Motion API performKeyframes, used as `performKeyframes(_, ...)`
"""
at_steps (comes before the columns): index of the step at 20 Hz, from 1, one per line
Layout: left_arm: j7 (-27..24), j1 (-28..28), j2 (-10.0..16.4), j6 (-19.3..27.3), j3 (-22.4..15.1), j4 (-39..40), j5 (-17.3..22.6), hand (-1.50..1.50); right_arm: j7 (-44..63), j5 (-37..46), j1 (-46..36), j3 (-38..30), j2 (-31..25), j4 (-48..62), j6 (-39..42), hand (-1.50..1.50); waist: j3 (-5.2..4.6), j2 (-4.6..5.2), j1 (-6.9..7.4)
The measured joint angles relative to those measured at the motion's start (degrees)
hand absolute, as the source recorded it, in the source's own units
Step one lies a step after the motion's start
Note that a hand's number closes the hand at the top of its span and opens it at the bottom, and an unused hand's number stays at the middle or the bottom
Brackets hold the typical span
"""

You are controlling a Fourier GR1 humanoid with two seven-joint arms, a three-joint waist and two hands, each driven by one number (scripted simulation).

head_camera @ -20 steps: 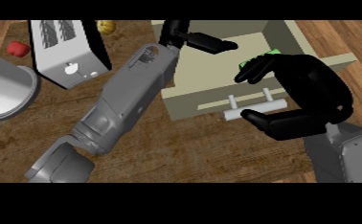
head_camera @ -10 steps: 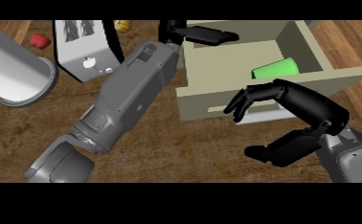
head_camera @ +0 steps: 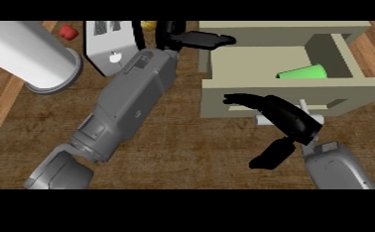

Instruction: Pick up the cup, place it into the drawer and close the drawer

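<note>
cup (head_camera: 302, 72) – lying in drawer (head_camera: 245, 70) | right hand (head_camera: 291, 119) slack, empty, at drawer front | left hand (head_camera: 196, 39) outstretched, empty

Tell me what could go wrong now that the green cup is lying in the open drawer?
The green plastic cup lies on its side in the beige drawer, so a push might make it roll. The left hand hangs over the drawer's far left corner and could get caught as it closes. The right hand sits beside the white handle, so its push may go crooked.
</note>
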Motion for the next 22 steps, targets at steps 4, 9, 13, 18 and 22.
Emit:
performKeyframes(4,-0.7,2.4,0.6,-1.4,0.6,-1.8,0.2,-1.5,-5.3,6.7,-3.2,2.8,1.3,12.5,-3.0,1.5,0.02,-0.02,1.82)
performKeyframes(9,-1.8,7.4,1.6,-3.1,0.6,-5.2,0.2,-1.5,-11.2,11.6,-10.2,2.1,3.5,30.5,-7.5,1.5,0.06,0.01,3.99)
performKeyframes(13,-1.2,10.5,3.5,-4.9,0.4,-8.3,0.3,-1.5,-17.5,12.2,-16.4,-1.4,4.0,41.7,-11.3,1.5,0.03,0.08,5.68)
performKeyframes(18,0.0,14.2,5.4,-7.4,0.0,-11.9,0.6,-1.5,-23.7,10.5,-23.6,-7.4,2.4,52.2,-14.2,1.5,0.19,0.51,7.41)
performKeyframes(22,0.4,17.2,7.3,-9.5,-0.4,-14.0,0.7,-1.5,-26.2,8.7,-27.5,-10.7,1.5,57.5,-14.4,1.5,0.41,0.85,8.47)
